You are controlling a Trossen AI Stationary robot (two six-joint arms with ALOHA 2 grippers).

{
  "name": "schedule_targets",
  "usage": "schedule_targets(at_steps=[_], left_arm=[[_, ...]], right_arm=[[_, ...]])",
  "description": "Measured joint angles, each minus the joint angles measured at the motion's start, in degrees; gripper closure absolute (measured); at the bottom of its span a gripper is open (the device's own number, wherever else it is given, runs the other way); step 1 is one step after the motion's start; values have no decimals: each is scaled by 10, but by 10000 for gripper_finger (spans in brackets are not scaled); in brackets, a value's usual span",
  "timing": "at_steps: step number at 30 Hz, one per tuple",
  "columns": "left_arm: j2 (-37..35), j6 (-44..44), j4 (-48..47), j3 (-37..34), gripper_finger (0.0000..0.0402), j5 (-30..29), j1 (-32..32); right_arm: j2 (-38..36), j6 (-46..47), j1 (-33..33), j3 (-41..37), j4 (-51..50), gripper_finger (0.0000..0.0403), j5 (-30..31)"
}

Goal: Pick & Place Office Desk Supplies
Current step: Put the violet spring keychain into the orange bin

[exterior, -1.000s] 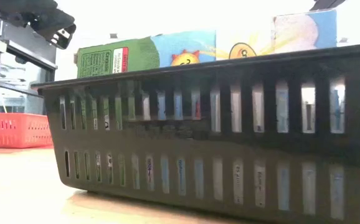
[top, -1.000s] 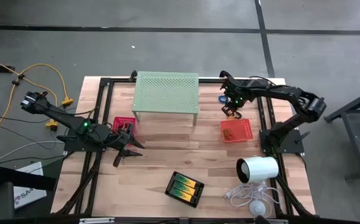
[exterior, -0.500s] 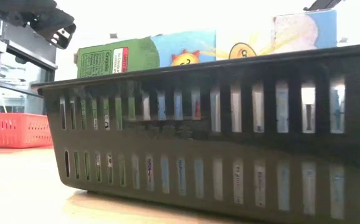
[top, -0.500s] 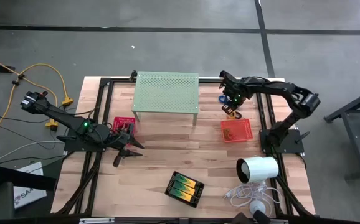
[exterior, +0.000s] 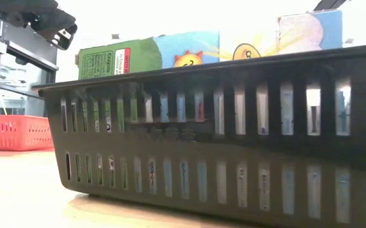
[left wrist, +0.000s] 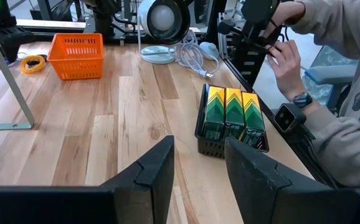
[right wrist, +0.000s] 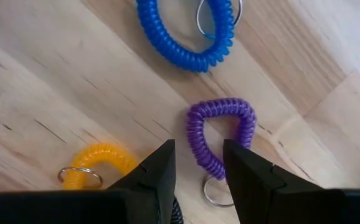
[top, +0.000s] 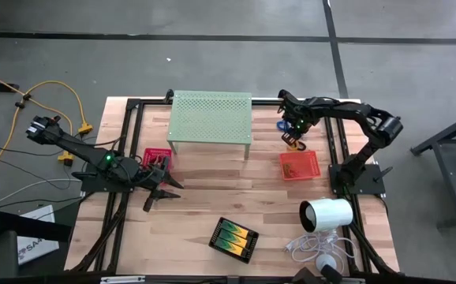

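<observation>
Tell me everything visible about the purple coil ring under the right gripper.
The purple ring is a spiral coil, plastic by its look, bent into a rounded triangular loop with a small metal key ring at one end. It lies flat on the wooden table, apart from the blue ring and yellow ring. The right gripper hangs open above it; whether a finger touches it is unclear.

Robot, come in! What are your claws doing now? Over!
Right gripper open above purple coil ring. Left gripper open, waiting near red tray. Nothing blocking.

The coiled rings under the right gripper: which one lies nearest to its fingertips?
The purple ring, directly ahead of the open right gripper. The yellow-orange ring lies off to one side, and the blue ring farther ahead.
</observation>
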Motion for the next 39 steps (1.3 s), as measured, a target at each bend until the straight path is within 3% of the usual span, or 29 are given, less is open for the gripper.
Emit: schedule_targets(at_steps=[13,28,39], left_arm=[[0,0,0,0,266,0,0],[0,0,0,0,266,-3,0],[0,0,0,0,266,-2,0]], right_arm=[[33,0,2,2,2,285,-5],[34,0,2,1,1,375,-10],[1,9,5,-1,-10,384,7]])
